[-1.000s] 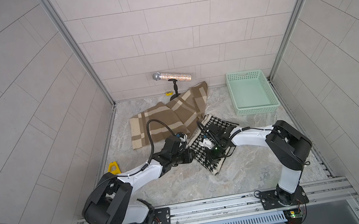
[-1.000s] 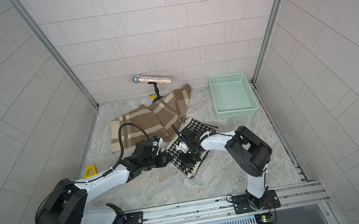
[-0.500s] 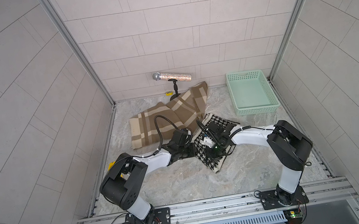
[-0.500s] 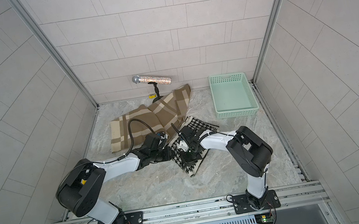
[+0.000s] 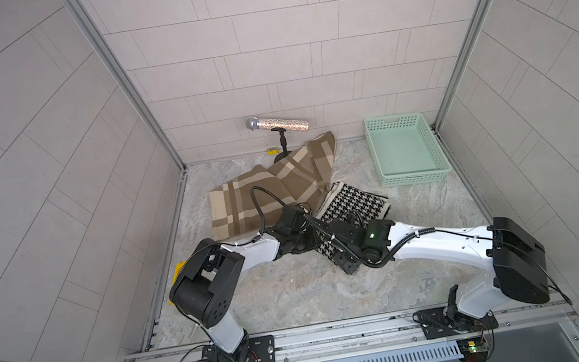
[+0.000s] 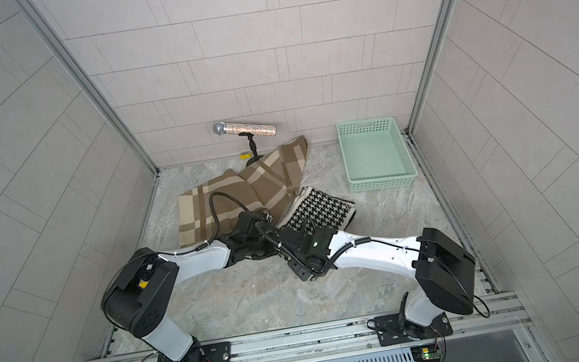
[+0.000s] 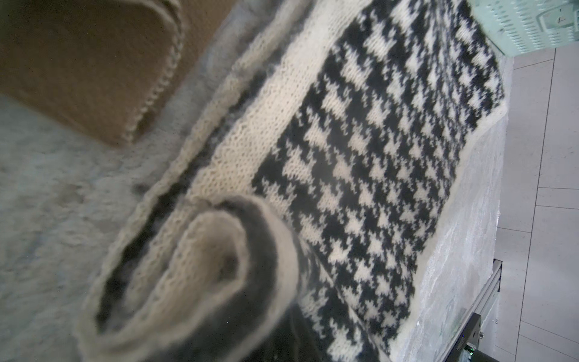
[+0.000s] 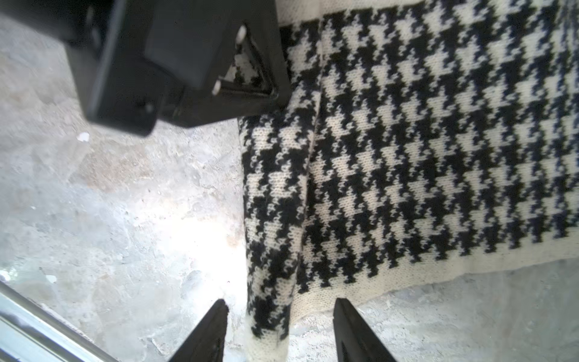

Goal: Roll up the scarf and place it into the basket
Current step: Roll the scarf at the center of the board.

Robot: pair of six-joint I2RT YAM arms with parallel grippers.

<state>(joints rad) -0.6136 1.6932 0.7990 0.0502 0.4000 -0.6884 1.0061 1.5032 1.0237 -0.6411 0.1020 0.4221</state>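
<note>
I work in a robot test booth, a lab cell: grey tiled walls (image 5: pixel 300 52) and metal posts (image 5: pixel 121 78) box in my stone-look worktop (image 5: pixel 297 297), and my two arms (image 5: pixel 441 245) bolt to an aluminium rail (image 5: pixel 342 333) along its near edge.

Centre floor is obstructed: both arms reach in low and meet over the houndstooth scarf (image 5: pixel 355 201). The left gripper (image 8: pixel 257 81) sits on one end of its rolled edge. The right gripper (image 8: pixel 281 301) straddles the other end with fingertips apart, and bare floor (image 5: pixel 297 297) shows in the gap on one side. The brown plaid scarf (image 5: pixel 244 204) covers the back-left floor, with the left arm's cable loop (image 5: pixel 264 203) arching over it. Its back edge lies against the microphone stand (image 5: pixel 281 140) at the back wall. The strip along the front rail is unobstructed. So is the lane between the houndstooth scarf and the basket (image 5: pixel 414 179). The basket is open from above and sits just beside the right wall, which closes off that side.
</note>
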